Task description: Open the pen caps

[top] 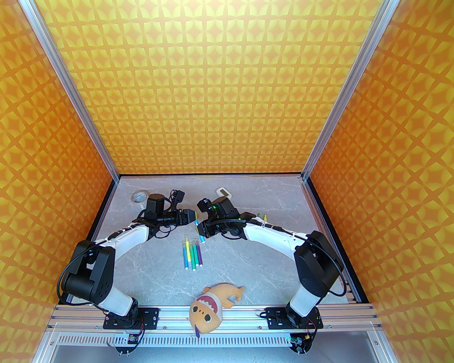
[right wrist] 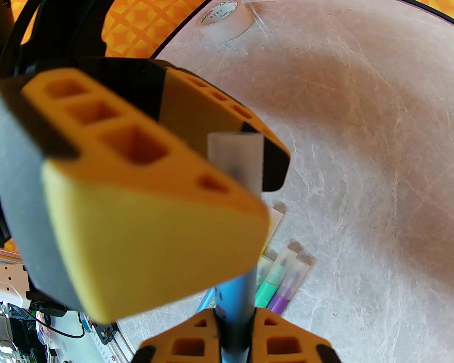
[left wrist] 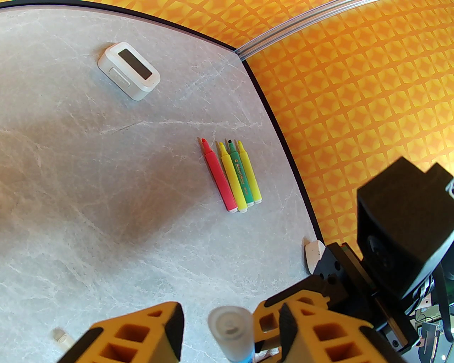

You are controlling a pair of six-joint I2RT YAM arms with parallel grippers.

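Observation:
My right gripper (top: 203, 231) (right wrist: 236, 336) is shut on the barrel of a blue pen (right wrist: 236, 294) and holds it above the table. Its translucent pen cap (right wrist: 236, 156) (left wrist: 230, 324) points at my left gripper (top: 193, 215) (left wrist: 230, 317). That gripper's yellow fingers (right wrist: 142, 198) stand either side of the cap, open, with a gap showing on one side. Several capped pens (top: 191, 253) (right wrist: 280, 283) lie side by side below. Several uncapped pens (left wrist: 234, 177) (top: 262, 215) lie in a row by the right edge. A small whitish cylinder (left wrist: 62, 338) rests on the table.
A white digital timer (top: 223, 192) (left wrist: 129, 69) sits at the back of the marble table. A tape roll (top: 140, 196) (right wrist: 227, 21) lies at the back left. A plush fish toy (top: 212, 305) rests on the front rail between the arm bases.

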